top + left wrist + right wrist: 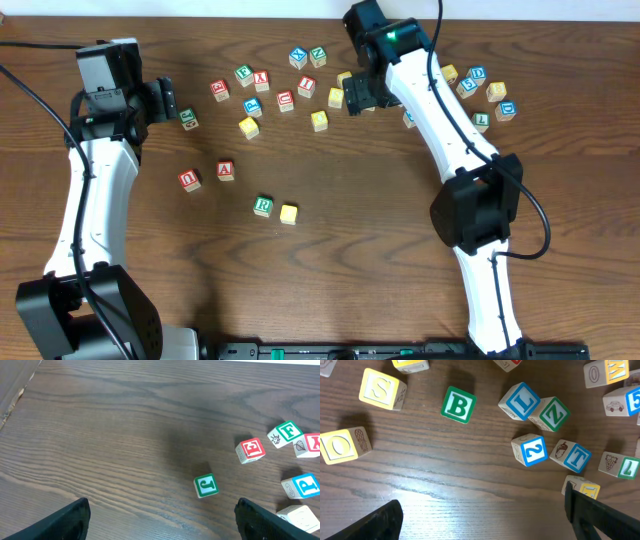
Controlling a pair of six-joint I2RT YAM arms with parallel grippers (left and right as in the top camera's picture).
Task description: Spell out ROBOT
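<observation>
Overhead view: the green R cube (263, 205) sits letter-up on the surface (370, 270), in the near-centre area. A yellow cube (289, 213) lies just beside it on its right; its letter cannot be read from here. The red U cube (190, 179) and red A cube (226, 169) lie near each other, farther back and left of the R. The other cubes are scattered over the far half of the surface.

Left tool (168, 100): at the far left, with the green J cube (187, 119) just beside it. In the left wrist view its fingers (65, 520) sit at the lower corners, spread wide with nothing between them. The J cube (206, 485) lies on bare wood ahead of the gap, untouched. The red E cube (250, 450) and green F cube (287, 431) lie farther right.

Right tool (357, 97): over the far-centre cluster. In the right wrist view its fingers (602, 517) are likewise wide apart and empty.
- Green B cube (458, 405): ahead of the gap, turned slightly, apart from its neighbours.
- Yellow O cube (342, 445): at the left edge, with the yellow S cube (380, 389) beyond it.
- Blue T cube (576, 457): to the right, close against the blue 2 cube (532, 450); whether they touch I cannot tell.
- Blue L cube (522, 401): beyond the 2.
</observation>
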